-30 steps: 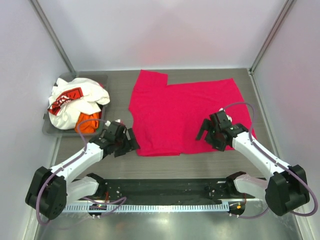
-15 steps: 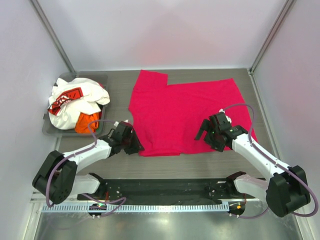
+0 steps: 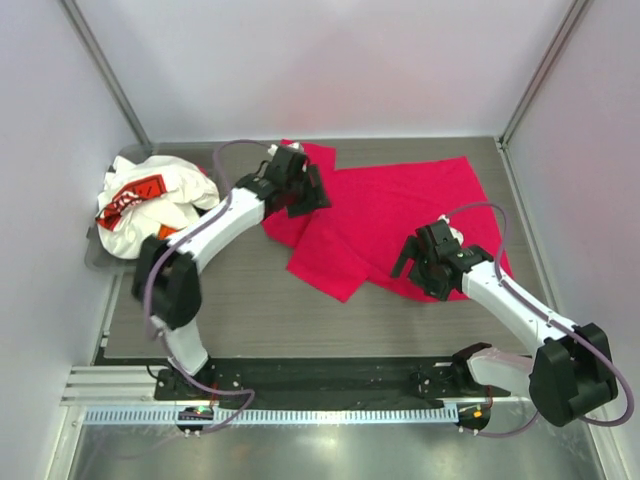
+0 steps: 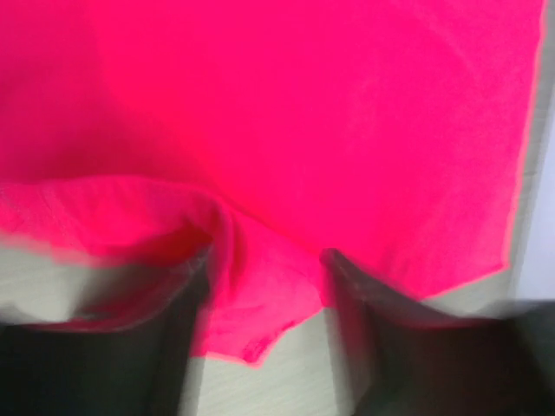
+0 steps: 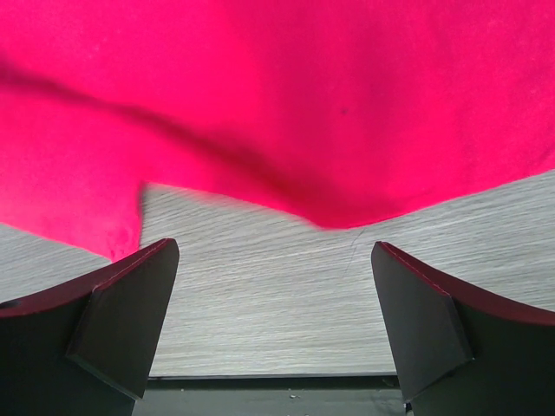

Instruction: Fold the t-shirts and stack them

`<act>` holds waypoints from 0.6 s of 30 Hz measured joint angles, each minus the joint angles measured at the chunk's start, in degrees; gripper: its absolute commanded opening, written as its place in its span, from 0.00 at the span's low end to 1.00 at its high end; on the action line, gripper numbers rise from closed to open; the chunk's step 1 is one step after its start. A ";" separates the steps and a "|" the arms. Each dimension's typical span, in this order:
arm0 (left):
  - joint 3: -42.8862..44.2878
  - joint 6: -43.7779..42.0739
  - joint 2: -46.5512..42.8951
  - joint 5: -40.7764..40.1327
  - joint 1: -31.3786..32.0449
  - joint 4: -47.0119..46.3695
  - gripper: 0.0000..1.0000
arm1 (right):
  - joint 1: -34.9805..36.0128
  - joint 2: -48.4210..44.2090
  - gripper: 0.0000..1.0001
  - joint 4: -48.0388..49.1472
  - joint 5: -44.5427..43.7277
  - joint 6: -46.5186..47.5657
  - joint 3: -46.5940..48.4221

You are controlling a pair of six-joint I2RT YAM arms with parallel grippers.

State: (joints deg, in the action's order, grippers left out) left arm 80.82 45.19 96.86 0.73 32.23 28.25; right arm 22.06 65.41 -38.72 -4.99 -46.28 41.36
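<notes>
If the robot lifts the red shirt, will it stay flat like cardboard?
Probably not. The red shirt looks floppy: it bunches and sags where the left pincer pinched it. It's likely light, since one pinched corner was enough to fold a whole flap over. It shouldn't roll or tip.

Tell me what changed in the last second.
The left claw took hold of the red shirt's near-left corner and carried it toward the far edge, folding that side over. The right claw stayed open over the near-right hem; the shirts in the bin did not move.
</notes>
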 measured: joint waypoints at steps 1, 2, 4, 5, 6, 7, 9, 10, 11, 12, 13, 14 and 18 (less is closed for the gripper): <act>5.07 -0.85 4.90 1.05 0.00 0.52 0.75 | 0.02 0.28 1.00 -0.11 0.00 0.00 0.28; 8.15 -1.20 8.50 1.77 0.02 1.09 0.80 | 0.07 0.37 1.00 -0.15 0.02 0.02 0.46; 9.44 -2.27 13.88 2.32 0.28 1.33 0.91 | 0.07 0.22 1.00 -0.39 0.02 0.04 0.72; 7.30 -2.47 14.62 2.27 0.39 2.49 0.92 | 0.07 0.09 1.00 -0.46 0.00 0.07 0.81; 4.81 -2.58 14.49 2.08 0.48 3.34 0.92 | 0.07 -0.17 1.00 -0.55 -0.02 0.11 0.81; 1.70 -2.62 13.75 1.57 0.63 4.26 0.92 | 0.07 -0.59 1.00 -0.79 -0.13 0.24 0.81; -3.65 -2.73 11.30 -0.13 0.81 6.43 0.90 | 0.07 -1.36 1.00 -1.14 -0.39 0.42 0.81; -6.19 -2.78 9.31 -1.07 0.85 6.97 0.89 | 0.07 -1.55 1.00 -1.20 -0.46 0.48 0.81; -8.83 -2.84 6.69 -2.21 0.90 7.15 0.88 | 0.07 -1.60 1.00 -1.22 -0.48 0.55 0.81; -11.15 -2.84 3.63 -3.26 0.90 7.63 0.87 | 0.07 -1.49 1.00 -1.22 -0.48 0.66 0.81; -13.00 -2.84 0.68 -4.20 0.87 7.65 0.86 | 0.07 -1.29 1.00 -1.20 -0.46 0.70 0.81; -15.17 -2.86 -3.17 -5.33 0.87 7.23 0.86 | 0.07 -1.09 1.00 -1.18 -0.44 0.81 0.81; -20.90 -2.73 -11.76 -7.45 0.87 4.35 0.83 | 0.11 -0.31 1.00 -1.14 -0.44 1.01 0.81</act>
State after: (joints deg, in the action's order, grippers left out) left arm 59.92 42.46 85.10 -6.72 33.10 32.60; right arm 22.17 65.10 -39.86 -5.43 -45.28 42.17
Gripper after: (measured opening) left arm 0.843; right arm 0.996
